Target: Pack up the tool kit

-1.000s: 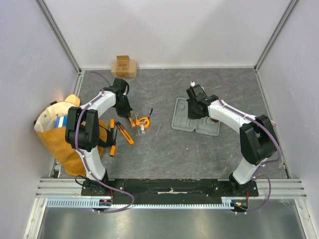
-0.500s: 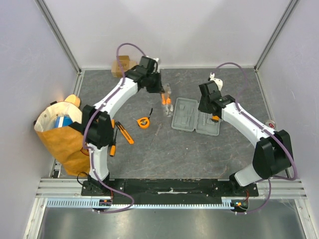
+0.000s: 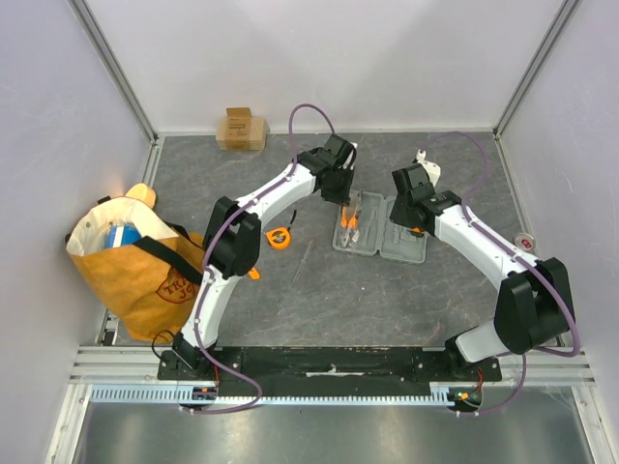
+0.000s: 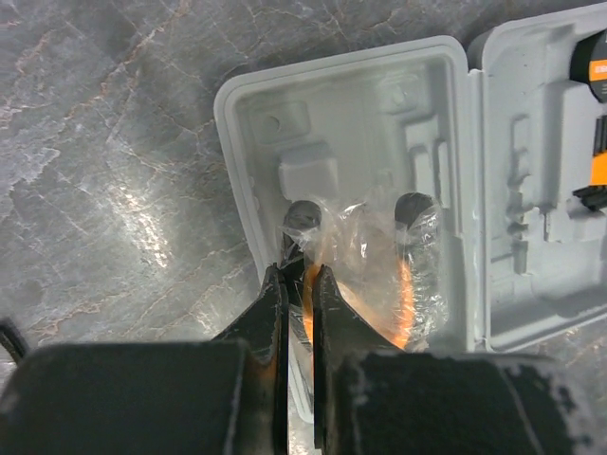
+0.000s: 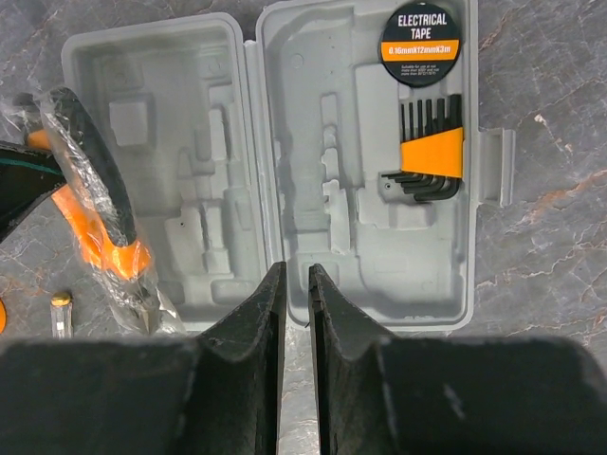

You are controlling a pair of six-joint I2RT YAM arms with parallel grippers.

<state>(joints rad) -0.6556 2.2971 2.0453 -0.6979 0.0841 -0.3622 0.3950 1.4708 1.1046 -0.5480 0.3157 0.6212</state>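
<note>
Okay, left pincer (image 4: 296, 277) was seen clamped on the bagged pliers (image 4: 375, 261), held over the left half of the opened grey case (image 4: 332, 90), which was laid flat on the surface (image 4: 114, 142). Right pincer (image 5: 296, 270) was parked above the case hinge, jaws only a slit apart, nothing gripped. Electrical tape (image 5: 421, 36) and hex keys (image 5: 429, 156) were seated in the right half.

Grey case (image 5: 171, 142): we count one
Wrapped pliers (image 5: 100, 242): we count one
Tape measure (image 3: 279, 236): one
Electrical tape roll (image 5: 421, 36): one
Hex key set (image 5: 429, 156): one
Cardboard box (image 3: 242, 129): one
Yellow bag (image 3: 135, 280): one
</note>
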